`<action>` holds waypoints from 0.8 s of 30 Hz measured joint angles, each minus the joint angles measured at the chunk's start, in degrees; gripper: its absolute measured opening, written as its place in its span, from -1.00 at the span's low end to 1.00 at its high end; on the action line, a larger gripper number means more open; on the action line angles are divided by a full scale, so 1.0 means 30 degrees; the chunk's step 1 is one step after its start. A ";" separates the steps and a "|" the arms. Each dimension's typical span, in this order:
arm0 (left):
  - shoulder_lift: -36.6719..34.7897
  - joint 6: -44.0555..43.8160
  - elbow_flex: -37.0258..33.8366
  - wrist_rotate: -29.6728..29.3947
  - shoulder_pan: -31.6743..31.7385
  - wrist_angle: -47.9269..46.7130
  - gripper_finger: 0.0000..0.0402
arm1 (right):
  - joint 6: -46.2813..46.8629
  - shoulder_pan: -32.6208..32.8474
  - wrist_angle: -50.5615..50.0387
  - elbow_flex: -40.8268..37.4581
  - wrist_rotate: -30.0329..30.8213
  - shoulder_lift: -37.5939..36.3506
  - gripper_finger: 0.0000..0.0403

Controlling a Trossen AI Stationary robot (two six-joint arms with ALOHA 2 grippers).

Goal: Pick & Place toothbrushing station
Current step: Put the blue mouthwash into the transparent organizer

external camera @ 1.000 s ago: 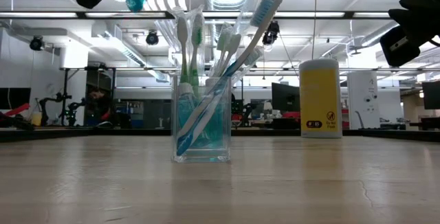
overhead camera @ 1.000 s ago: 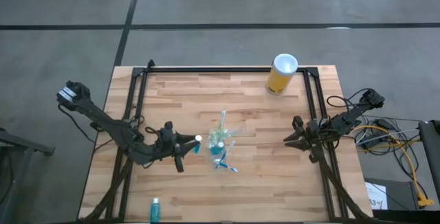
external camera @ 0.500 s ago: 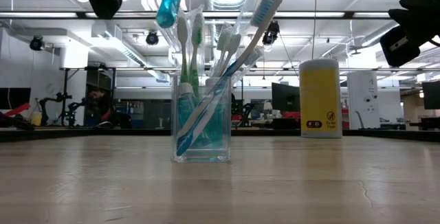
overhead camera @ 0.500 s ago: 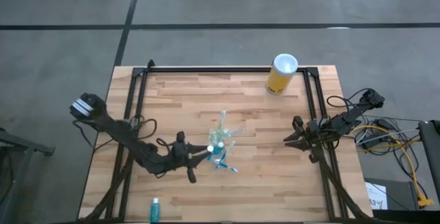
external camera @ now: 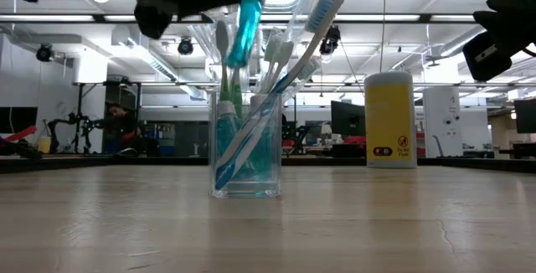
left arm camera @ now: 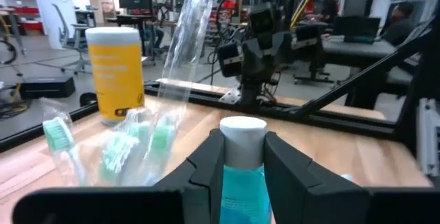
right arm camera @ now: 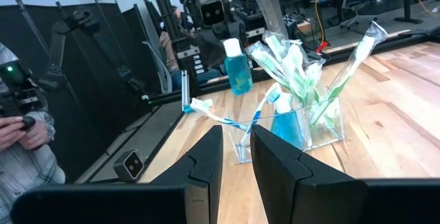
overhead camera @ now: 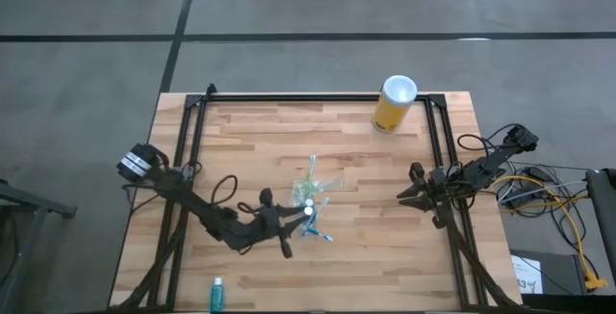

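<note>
A clear plastic cup [overhead camera: 313, 195] stands on its base at the table's middle and holds several white-green and white-blue toothbrushes and a teal tube; it also shows in the low view [external camera: 245, 151] and the right wrist view [right arm camera: 297, 129]. My left gripper [overhead camera: 299, 214] is shut on a teal white-capped tube [external camera: 245, 30], held above the cup's near-left side among the brush heads. My right gripper [overhead camera: 406, 187] waits near the table's right edge, its fingers a little apart and empty. A second teal tube [overhead camera: 218, 295] lies at the near left. My left gripper pinches the tube's white cap between its two fingertips, and the teal body hangs below them. The fingers come from the table's left. The tube is lifted clear of the table and tilted, over the cup.
A tall yellow cylinder with a white top [overhead camera: 394, 104] stands at the table's far right. A black frame rail [overhead camera: 318, 96] runs along the far edge and down both sides. A person's hands [right arm camera: 20, 124] show beyond the table in the right wrist view.
My left gripper has carried the teal tube toward the table's right and near edges and a little down, from left of the cup to above it. It has stayed shut on the tube. The cup and its brushes have not moved.
</note>
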 joint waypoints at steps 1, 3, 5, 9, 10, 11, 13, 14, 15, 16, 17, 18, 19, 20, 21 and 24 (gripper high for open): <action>0.0210 -0.0004 0.0028 -0.0032 0.0139 0.0030 -0.58 | 0.0000 0.0000 0.0000 0.0000 0.0000 0.0000 -0.63; 0.0592 -0.0022 0.0013 -0.0220 0.0424 -0.0075 -0.58 | 0.0000 0.0000 0.0000 0.0000 0.0000 0.0000 -0.63; 0.0929 -0.0022 0.0013 -0.0244 0.0745 -0.0039 -0.58 | 0.0000 0.0000 0.0000 0.0000 0.0000 0.0000 -0.63; 0.1415 -0.0072 0.0009 -0.0238 0.1386 -0.0061 -0.58 | 0.0000 0.0000 0.0000 0.0000 0.0000 0.0000 -0.63; 0.1496 -0.0177 0.0006 -0.0212 0.1489 -0.0063 -0.58 | 0.0000 0.0000 0.0000 0.0000 0.0000 0.0000 -0.63; 0.1548 -0.0288 0.0006 -0.0186 0.1562 -0.0048 -0.58 | 0.0000 0.0000 0.0000 0.0000 0.0000 0.0000 -0.63; 0.1554 -0.0514 0.0006 -0.0152 0.1559 -0.0143 -0.58 | 0.0000 0.0000 0.0000 0.0000 0.0000 0.0000 -0.63; 0.1547 -0.0569 0.0006 -0.0077 0.1558 -0.0296 -0.58 | 0.0000 0.0000 0.0000 0.0000 0.0000 0.0000 -0.63; 0.1525 -0.0685 0.0006 -0.0055 0.1537 -0.0551 -0.58 | 0.0000 0.0000 0.0000 0.0000 0.0000 0.0000 -0.63; 0.1510 -0.0766 -0.0008 -0.0023 0.1530 -0.0795 -0.58 | 0.0000 0.0000 0.0000 0.0000 0.0000 0.0000 -0.63; 0.1510 -0.0921 -0.0016 -0.0039 0.1517 -0.0898 -0.58 | 0.0000 0.0000 0.0000 0.0000 0.0000 0.0000 -0.63; 0.1480 -0.1087 -0.0016 -0.0038 0.1494 -0.1082 -0.58 | 0.0000 0.0000 0.0000 0.0000 0.0000 0.0000 -0.63; 0.1474 -0.1305 -0.0023 -0.0035 0.1486 -0.1269 -0.58 | 0.0000 0.0000 0.0000 0.0000 0.0000 0.0000 -0.63; 0.1474 -0.1594 -0.0029 -0.0020 0.1483 -0.1555 -0.58 | 0.0000 0.0000 0.0000 0.0000 0.0000 0.0000 -0.63; 0.1474 -0.1994 -0.0053 0.0021 0.1478 -0.1884 -0.58 | 0.0000 0.0000 0.0000 0.0000 0.0000 0.0000 -0.63; 0.1474 -0.3487 -0.0053 0.0144 0.1486 -0.2762 -0.58 | 0.0000 0.0000 0.0000 0.0000 0.0000 0.0000 -0.63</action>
